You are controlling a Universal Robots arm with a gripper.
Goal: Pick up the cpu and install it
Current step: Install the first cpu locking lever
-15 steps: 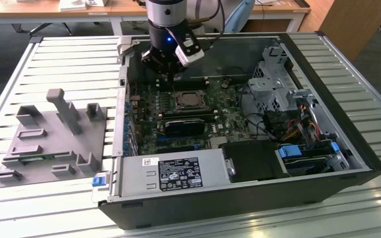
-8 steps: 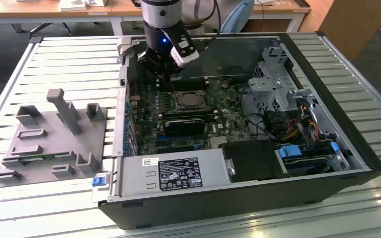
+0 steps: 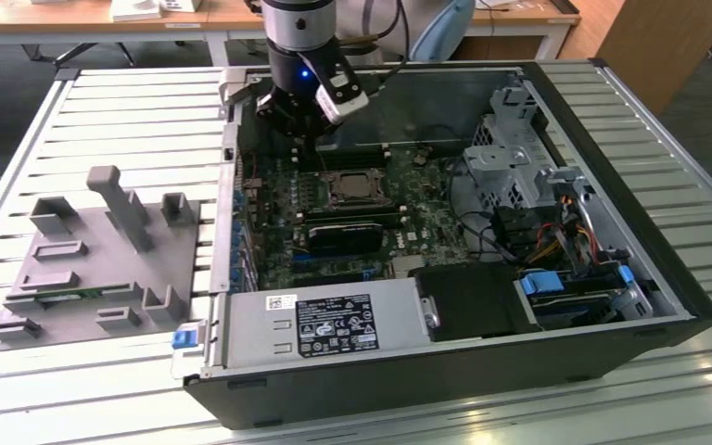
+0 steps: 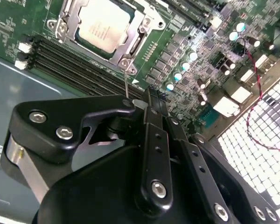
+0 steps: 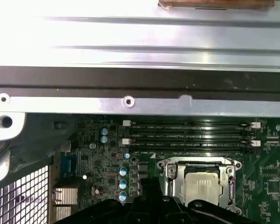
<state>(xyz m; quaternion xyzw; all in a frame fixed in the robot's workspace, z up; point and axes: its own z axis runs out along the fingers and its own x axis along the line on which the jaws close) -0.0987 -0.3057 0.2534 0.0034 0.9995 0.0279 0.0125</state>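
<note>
CPU (image 3: 346, 184) sits flat in the metal socket frame (image 3: 348, 188) on the green motherboard (image 3: 331, 213), silver top up, near the middle of the open computer case (image 3: 455, 352); in the second wrist view the chip (image 4: 102, 25) lies seated inside the frame with the frame's clips around it, and in the first wrist view (image 5: 203, 186) it lies beside 4 dark memory slots (image 5: 191, 135).

Nearest in the exterior view, the case's black wall and a grey power supply (image 3: 319, 324) with labels lie at 6 o'clock from the chip. At 9 o'clock, outside the case, a grey fixture block (image 3: 96, 260) stands on the slatted metal table (image 3: 653, 389).

At 12 o'clock from the chip, just above the board's far edge, hangs the gripper (image 3: 304, 139); in the second wrist view its fingers (image 4: 151, 107) meet with no gap at the tip and grasp nothing.

Farther off, wooden desks (image 3: 84, 23) stand behind the table.
</note>
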